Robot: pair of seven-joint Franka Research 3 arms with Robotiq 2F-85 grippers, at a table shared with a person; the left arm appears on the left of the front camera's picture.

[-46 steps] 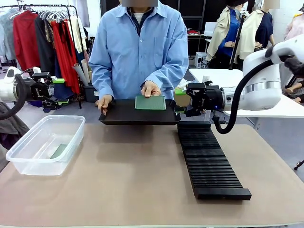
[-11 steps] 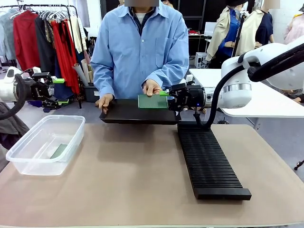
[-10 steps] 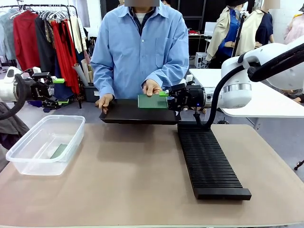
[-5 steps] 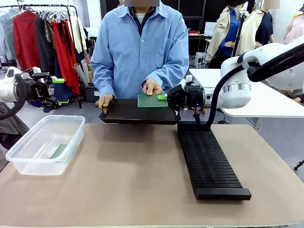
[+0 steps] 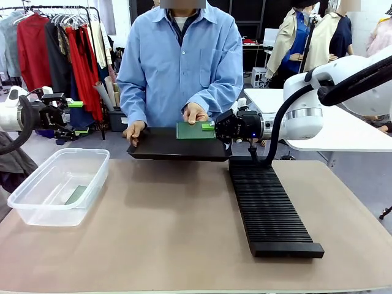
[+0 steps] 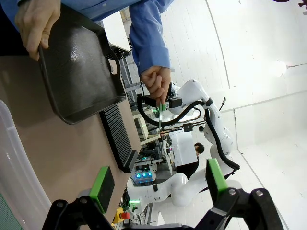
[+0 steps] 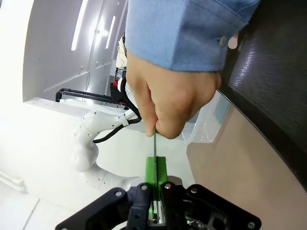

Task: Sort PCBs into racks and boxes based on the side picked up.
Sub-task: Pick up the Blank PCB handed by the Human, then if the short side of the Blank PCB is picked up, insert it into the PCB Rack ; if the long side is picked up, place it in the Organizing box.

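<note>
Now, front view: right claw (image 5: 212, 127) has closed the gap and sits on the right edge of the PCB (image 5: 195, 130), which the person's hand (image 5: 195, 113) holds above the tray (image 5: 165, 150).
Left wrist view: left claw (image 6: 158, 182) gapes wide, idle.
Right wrist view: pads (image 7: 162, 168) clamped on the PCB's edge; handover looks pending, rack (image 5: 269, 208) or box (image 5: 37, 211) next.
</note>
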